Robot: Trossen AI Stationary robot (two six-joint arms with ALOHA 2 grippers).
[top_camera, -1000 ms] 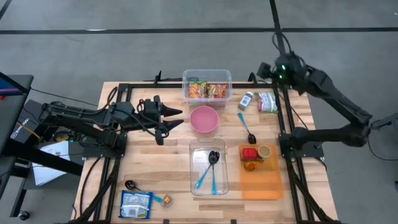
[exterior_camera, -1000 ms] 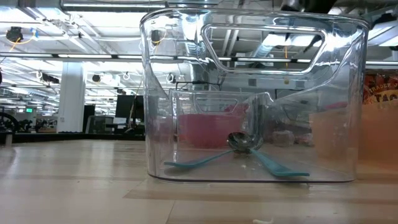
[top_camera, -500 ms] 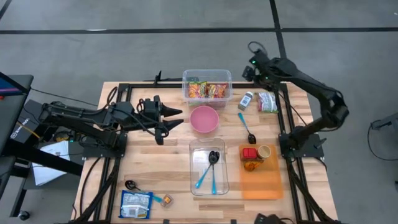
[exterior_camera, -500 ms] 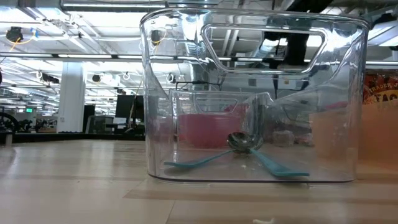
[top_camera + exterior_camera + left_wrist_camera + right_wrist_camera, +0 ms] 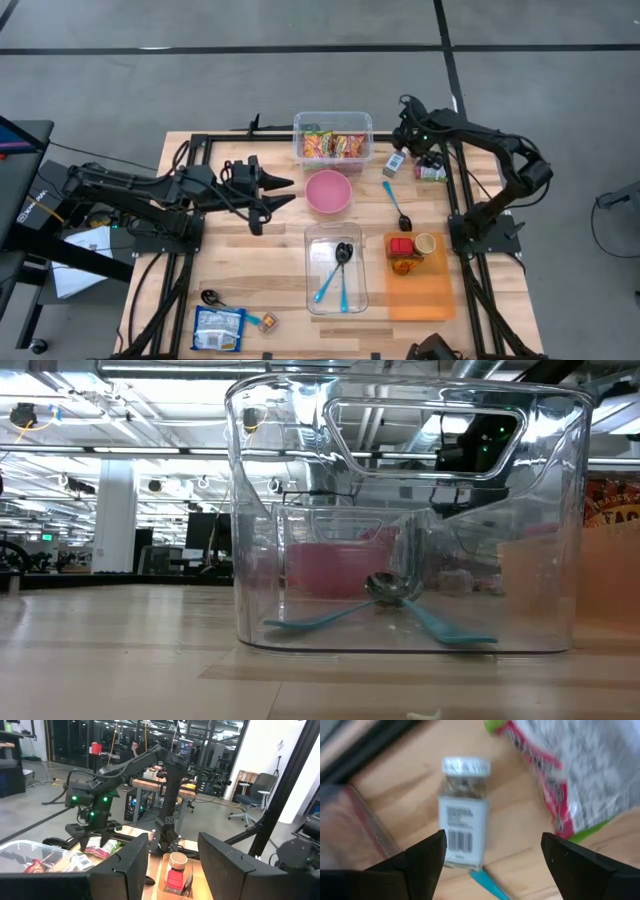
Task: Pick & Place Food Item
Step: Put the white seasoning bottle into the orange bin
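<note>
A: Where's the food item?
B: Small spice jar (image 5: 396,161) w/ white cap, lying on its side at the table's far right, betw. the clear snack bin (image 5: 333,137) and a red-green snack bag (image 5: 430,165). Apart from both in the right wrist view: jar (image 5: 462,814), bag (image 5: 565,775).

A: What's around it?
B: Teal-handled spoon (image 5: 396,206) just nearer, its handle tip by the jar's base. Pink bowl (image 5: 328,191) beside the bin. Mid-table a clear tub (image 5: 336,268) w/ utensils; to its right an orange tray (image 5: 418,288) w/ a red block and a cup. Blue packet (image 5: 218,327) at the near-left corner.

A: Surface, room?
B: Wood-plank table (image 5: 275,260) w/ black frame rails, grey floor. Left wrist view shows a workshop behind, office chair, a person seated far back.

A: Pincers?
B: Right gripper (image 5: 405,140) hangs over the jar, fingers (image 5: 427,857) spread wide, one each side of it, touching nothing, holding nothing. Left gripper (image 5: 278,191) waits left of the bowl, fingers apart, empty.
</note>
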